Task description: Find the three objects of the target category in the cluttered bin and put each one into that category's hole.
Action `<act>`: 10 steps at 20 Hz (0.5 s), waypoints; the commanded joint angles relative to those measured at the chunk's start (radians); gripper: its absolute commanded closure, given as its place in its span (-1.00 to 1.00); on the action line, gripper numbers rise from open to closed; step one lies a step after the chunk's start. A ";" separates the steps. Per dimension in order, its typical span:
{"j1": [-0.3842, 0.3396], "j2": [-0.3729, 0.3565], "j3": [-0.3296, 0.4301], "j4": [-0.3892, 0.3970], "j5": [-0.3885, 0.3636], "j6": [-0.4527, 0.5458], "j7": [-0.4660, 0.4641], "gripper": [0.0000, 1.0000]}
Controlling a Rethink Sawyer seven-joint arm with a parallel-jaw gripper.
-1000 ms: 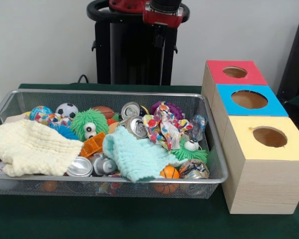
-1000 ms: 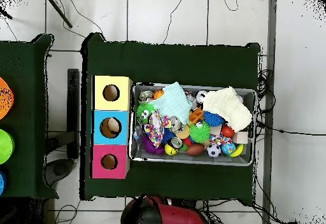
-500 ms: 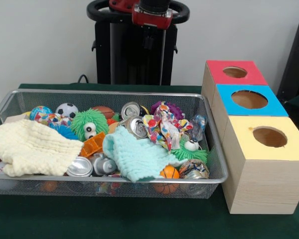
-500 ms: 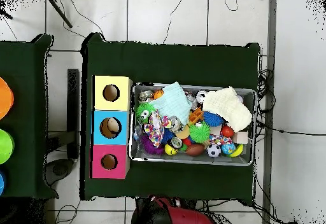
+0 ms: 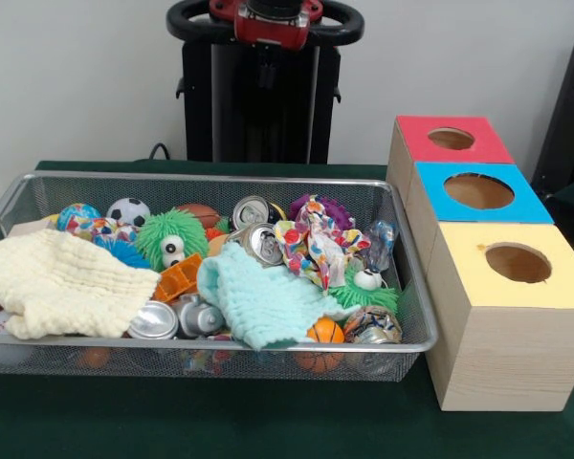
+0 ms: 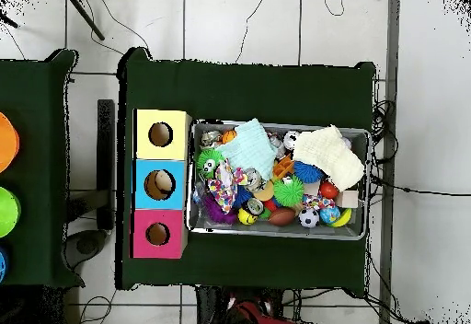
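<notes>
A wire mesh bin (image 5: 402,287) (image 6: 359,136) holds a jumble: a cream cloth (image 5: 62,282), a teal cloth (image 5: 253,301), silver cans (image 5: 263,244) (image 5: 153,320), a soccer ball (image 5: 127,210), an orange ball (image 5: 325,333), green fuzzy toys with eyes (image 5: 172,237) and a patterned cloth (image 5: 311,239). Beside it stand three boxes with a red-topped hole (image 5: 451,139), a blue-topped hole (image 5: 478,191) and a yellow-topped hole (image 5: 518,262). My gripper (image 5: 265,67) hangs high behind the bin, well clear of everything. Only the arm's red end (image 6: 248,309) shows in the overhead view.
Something pale lies inside the blue hole (image 6: 161,184) in the overhead view. The black pedestal (image 5: 258,115) rises behind the bin. A second green table (image 6: 37,155) with coloured discs stands off to one side. Cables trail over the tiled floor (image 6: 276,26).
In the front view the arm's red end has slid left. In the overhead view it has drawn back towards the bottom edge. The bin's contents are unmoved.
</notes>
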 commanded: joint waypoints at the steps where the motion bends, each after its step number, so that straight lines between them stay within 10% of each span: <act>1: -0.072 0.065 0.051 0.011 -0.128 -0.154 0.085 1.00; 10: -0.068 0.110 0.003 0.024 -0.220 -0.234 0.129 1.00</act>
